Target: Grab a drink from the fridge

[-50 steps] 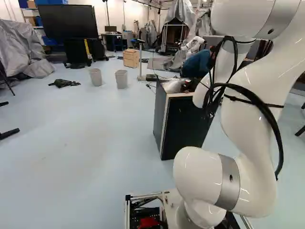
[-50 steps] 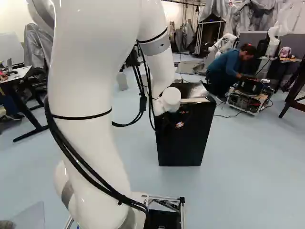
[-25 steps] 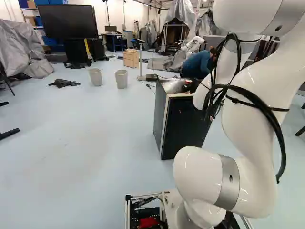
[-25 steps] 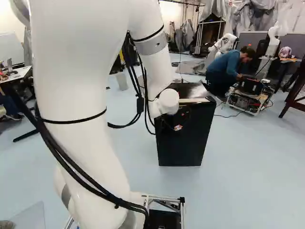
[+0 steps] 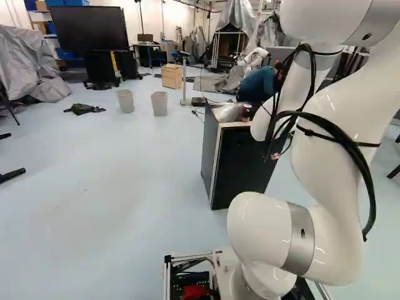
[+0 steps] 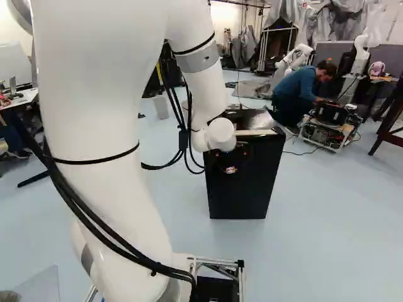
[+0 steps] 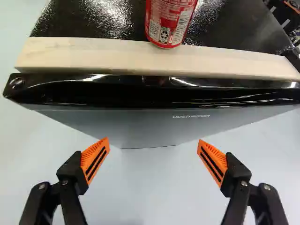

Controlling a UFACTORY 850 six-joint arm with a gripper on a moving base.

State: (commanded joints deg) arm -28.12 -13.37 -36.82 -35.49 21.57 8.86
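Observation:
In the right base view my gripper (image 6: 231,169) is small and dark against the front of the black fridge (image 6: 242,195). Seen from the wrist, the gripper (image 7: 153,152) stands open, its orange pads wide apart with nothing between them. Ahead of it are the fridge's glossy door edge (image 7: 154,93) and the door front below that, with the door closed. A red can (image 7: 169,21) stands on the fridge top, right behind a pale wooden strip (image 7: 140,56). The can is partly cut off from sight. No fingertip appears to touch the fridge.
A person crouches behind the fridge beside a wheeled cart (image 6: 327,132). Another robot (image 6: 296,58) stands further back. Two grey bins (image 5: 159,104) are on the floor beyond the fridge, and a desk (image 6: 22,99) is at the left of the right base view.
The arm's upper links and wrist have shifted left in the right base view, the gripper moving slightly left before the fridge. The base has stayed put.

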